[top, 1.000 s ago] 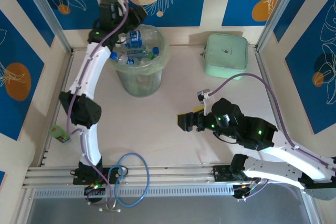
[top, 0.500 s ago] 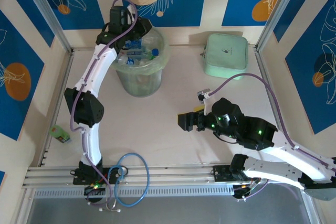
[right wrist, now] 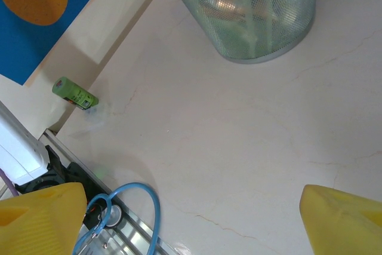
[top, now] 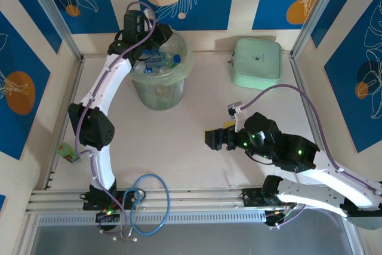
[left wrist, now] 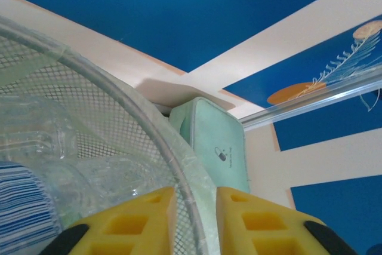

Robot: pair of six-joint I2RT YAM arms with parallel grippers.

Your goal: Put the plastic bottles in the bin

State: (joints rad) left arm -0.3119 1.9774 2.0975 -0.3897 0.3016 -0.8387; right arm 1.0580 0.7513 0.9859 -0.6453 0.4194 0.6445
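At the far left of the table, top view: the bin, upright, lined, with a heap of plastic bottles inside up to the rim.

- Left gripper: over the bin's far-left rim. Fingers slightly apart, no bottle between them. The rim wire crosses just beneath.
- Right gripper: hovers over bare table, well apart from the bin. Claw spread wide and empty.
- Green bottle: the one item loose, lying on its side against the left rail, near the left arm's elbow.
- Mint green case: far right corner, not task stock.
- Blue cable loop: near edge.

Step in hand, as judged: clear the bin and fetch the green bottle. Method advised:
- Raise the left claw straight up before swinging, so the fingers do not snag the liner or tip the bin.
- Open fully on the way.
- Descend from above with the fingers across the bottle's body.
- Approach from the table side, since the rail blocks the other and a round bottle may roll.
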